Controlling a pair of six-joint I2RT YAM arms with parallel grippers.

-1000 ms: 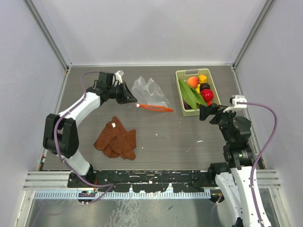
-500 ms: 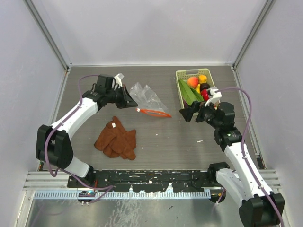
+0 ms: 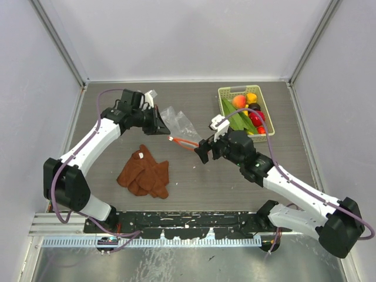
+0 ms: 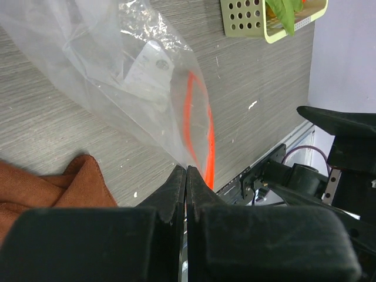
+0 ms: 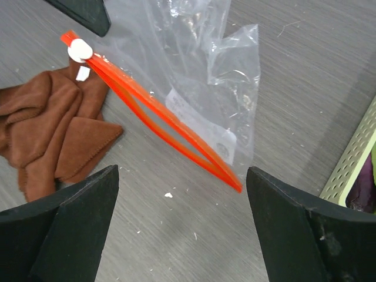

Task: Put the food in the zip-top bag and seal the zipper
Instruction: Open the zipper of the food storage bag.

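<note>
Step in hand: opening the bag (image 3: 179,119), no food (image 3: 245,108) loaded yet. All the food we can see sits in the basket (image 3: 222,91), far right of the table (image 3: 194,176).

The bag is held up over mid-table, between the basket and the cloth (image 3: 144,173). Its zipper (image 5: 158,117) faces the near edge, and its two strips are parted in a narrow slit.

Left gripper (image 4: 187,175) is clenched on the bag's edge just beside the zipper end, by the white tab (image 5: 79,50). Right gripper (image 5: 182,173) is spread wide with nothing in it, hanging just over the zipper's other end.

Our guess for the next move: the right gripper drops and pinches one lip of the mouth, not both strips, then pulls away from the left to widen the slit. The film is thin and slippery, so a miss is likely.

Writing: a pale printed patch (image 5: 202,120) on the bag, too small to read. A white tag (image 5: 82,73) on the cloth, blank as far as we can tell. No brands.
</note>
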